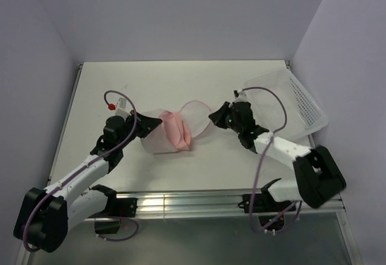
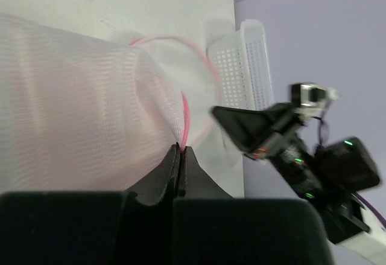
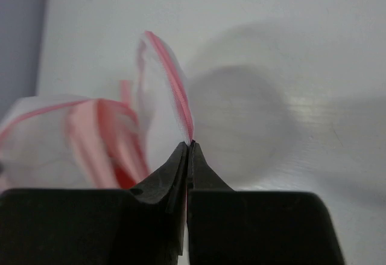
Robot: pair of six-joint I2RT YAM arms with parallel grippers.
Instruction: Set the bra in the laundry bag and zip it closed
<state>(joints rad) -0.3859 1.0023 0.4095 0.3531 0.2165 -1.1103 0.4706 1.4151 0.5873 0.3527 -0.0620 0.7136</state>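
Much of the bra (image 1: 178, 130) is veiled. It lies in the open mouth of the laundry bag (image 1: 154, 140) at the middle of the bench (image 1: 139, 81), and only a folded pink bulk shows, with its straps impossible to pick out. In the right wrist view it is a blurred pink smear behind mesh. The left gripper (image 1: 143, 125) is clenched on the bag's left side, pinching mesh beside the pink rim. The right gripper (image 1: 212, 118) is clenched on the pink zipper rim of the round flap (image 1: 195, 115), which stands open to the right. The bench is plain off-white, edged by a metal rail (image 1: 199, 203) at the near side and boxed in by pale lilac walls (image 1: 181, 11). A white perforated basket (image 1: 294, 99) sits at the far right corner against the wall. There is one bra, one bag, one basket and two arms.
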